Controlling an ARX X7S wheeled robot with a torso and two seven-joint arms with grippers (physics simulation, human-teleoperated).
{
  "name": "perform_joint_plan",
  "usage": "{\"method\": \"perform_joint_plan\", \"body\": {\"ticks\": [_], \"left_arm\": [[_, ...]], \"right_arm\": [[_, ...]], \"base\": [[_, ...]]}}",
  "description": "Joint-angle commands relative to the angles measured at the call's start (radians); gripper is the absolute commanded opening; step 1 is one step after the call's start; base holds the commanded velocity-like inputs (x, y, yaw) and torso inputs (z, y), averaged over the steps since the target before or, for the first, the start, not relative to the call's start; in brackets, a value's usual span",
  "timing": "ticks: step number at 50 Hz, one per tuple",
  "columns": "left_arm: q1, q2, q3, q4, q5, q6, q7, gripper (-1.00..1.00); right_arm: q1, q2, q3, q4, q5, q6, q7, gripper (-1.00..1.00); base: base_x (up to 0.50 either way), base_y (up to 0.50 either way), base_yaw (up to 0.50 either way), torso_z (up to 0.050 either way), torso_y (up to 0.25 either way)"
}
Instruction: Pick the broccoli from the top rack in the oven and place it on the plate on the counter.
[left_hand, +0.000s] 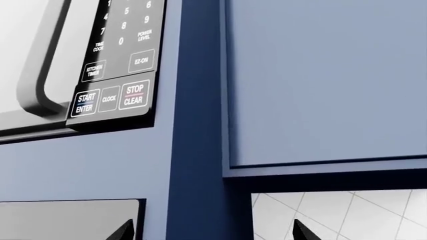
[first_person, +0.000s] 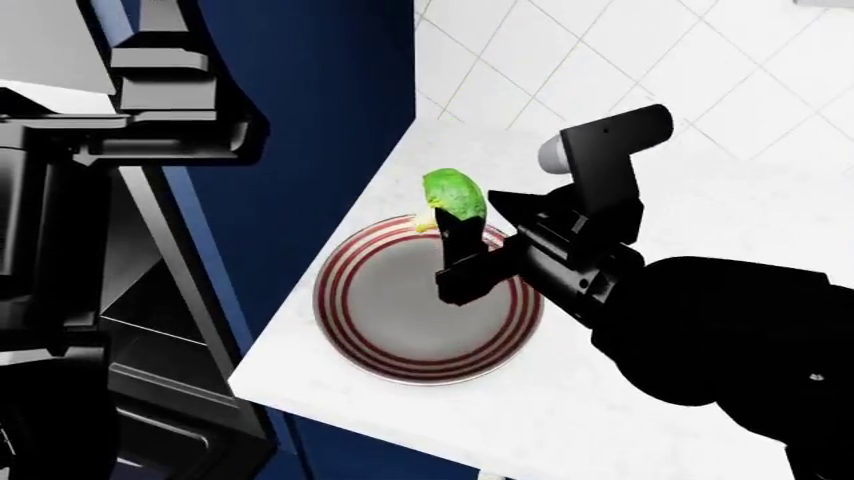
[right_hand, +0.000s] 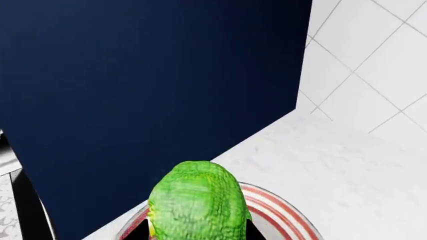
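The bright green broccoli (first_person: 457, 195) is held in my right gripper (first_person: 454, 222), which is shut on it above the far rim of the plate (first_person: 387, 310) on the white counter (first_person: 694, 210). In the right wrist view the broccoli (right_hand: 197, 200) fills the space between the black fingers, with the plate's red and white rim (right_hand: 283, 215) under it. The oven (first_person: 80, 330) stands at the left with its door open; its top rack is not visible. My left gripper (left_hand: 213, 231) is open and empty, raised in front of a blue cabinet.
A navy blue cabinet side (first_person: 320, 120) rises just left of the plate. A white tiled wall (first_person: 601, 60) backs the counter. The left wrist view shows a microwave keypad (left_hand: 113, 95) and pale blue cabinet doors (left_hand: 320, 80).
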Motion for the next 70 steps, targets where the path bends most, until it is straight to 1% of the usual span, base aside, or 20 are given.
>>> {"method": "perform_joint_plan", "body": {"ticks": [1,17,42,70], "left_arm": [[0.004,-0.001,0.007,-0.003,0.007,0.007,0.002,1.00],[-0.003,-0.006,0.011,-0.005,0.001,0.010,-0.002,1.00],[0.002,-0.017,0.013,-0.003,-0.002,0.023,-0.009,1.00],[-0.001,-0.019,0.028,-0.004,-0.002,0.031,-0.014,1.00]], "right_arm": [[-0.049,0.003,-0.010,0.002,-0.033,-0.014,-0.023,-1.00],[-0.080,-0.013,-0.037,0.032,-0.082,-0.040,-0.057,-1.00],[-0.072,-0.057,-0.101,0.116,-0.180,-0.070,-0.128,-1.00],[-0.079,-0.066,-0.138,0.164,-0.222,-0.084,-0.163,-1.00]], "base": [[0.00,0.00,0.00,0.000,0.000],[0.00,0.00,0.00,0.000,0.000],[0.00,0.00,0.00,0.000,0.000],[0.00,0.00,0.00,0.000,0.000]]}}
